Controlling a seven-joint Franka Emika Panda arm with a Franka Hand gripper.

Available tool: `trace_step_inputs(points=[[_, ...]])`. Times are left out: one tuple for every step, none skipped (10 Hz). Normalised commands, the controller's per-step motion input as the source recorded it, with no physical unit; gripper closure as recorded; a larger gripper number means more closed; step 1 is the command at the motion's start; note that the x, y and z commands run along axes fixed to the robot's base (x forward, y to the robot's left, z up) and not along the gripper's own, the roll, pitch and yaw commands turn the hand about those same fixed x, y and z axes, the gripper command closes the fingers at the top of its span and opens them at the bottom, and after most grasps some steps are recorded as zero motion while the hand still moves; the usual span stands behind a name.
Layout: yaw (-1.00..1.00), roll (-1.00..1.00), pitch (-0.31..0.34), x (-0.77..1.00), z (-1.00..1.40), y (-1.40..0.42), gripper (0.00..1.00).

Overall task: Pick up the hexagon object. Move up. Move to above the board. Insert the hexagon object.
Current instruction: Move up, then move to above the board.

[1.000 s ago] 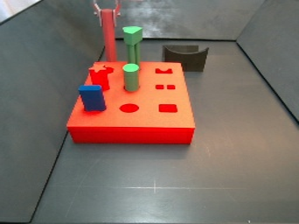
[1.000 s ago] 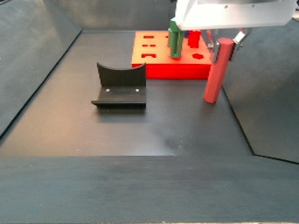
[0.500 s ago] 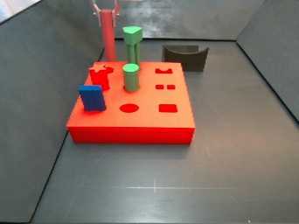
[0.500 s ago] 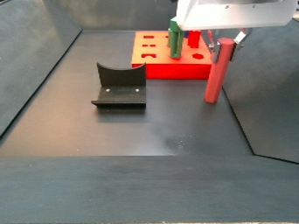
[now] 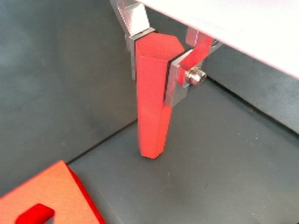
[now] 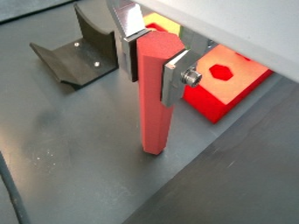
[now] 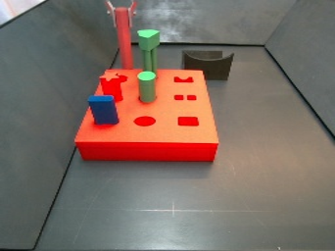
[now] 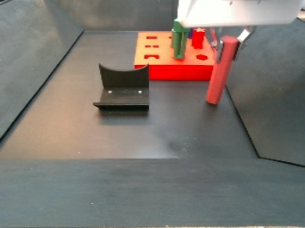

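The hexagon object is a tall red-pink rod, upright beside the board with its foot at the floor, in both side views. My gripper is shut on its upper end, one silver finger flat on each side, also seen in a wrist view and in both side views. The rod is in the middle of both wrist views. The board is a wide red block with shaped holes; it also shows in a side view and in both wrist views.
On the board stand a tall green peg, a short green cylinder, a blue block and a small red piece. The dark fixture sits on the floor beside the board. Grey walls enclose the floor.
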Motion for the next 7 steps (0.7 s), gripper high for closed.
trace_step_inputs(points=[[-0.04,0.00,0.051,-0.10,0.70,0.00,1.00],[-0.04,0.02,0.041,-0.07,0.54,0.01,1.00],[-0.03,0.05,0.044,-0.04,0.35,0.02,1.00],[-0.03,0.06,0.051,-0.03,0.24,0.02,1.00],[-0.39,-0.03,0.054,-0.34,1.00,-0.11,1.00],[-0.37,-0.03,0.052,-0.34,1.00,-0.11,1.00],[-0.25,-0.01,-0.001,-0.30,1.00,-0.09,1.00]])
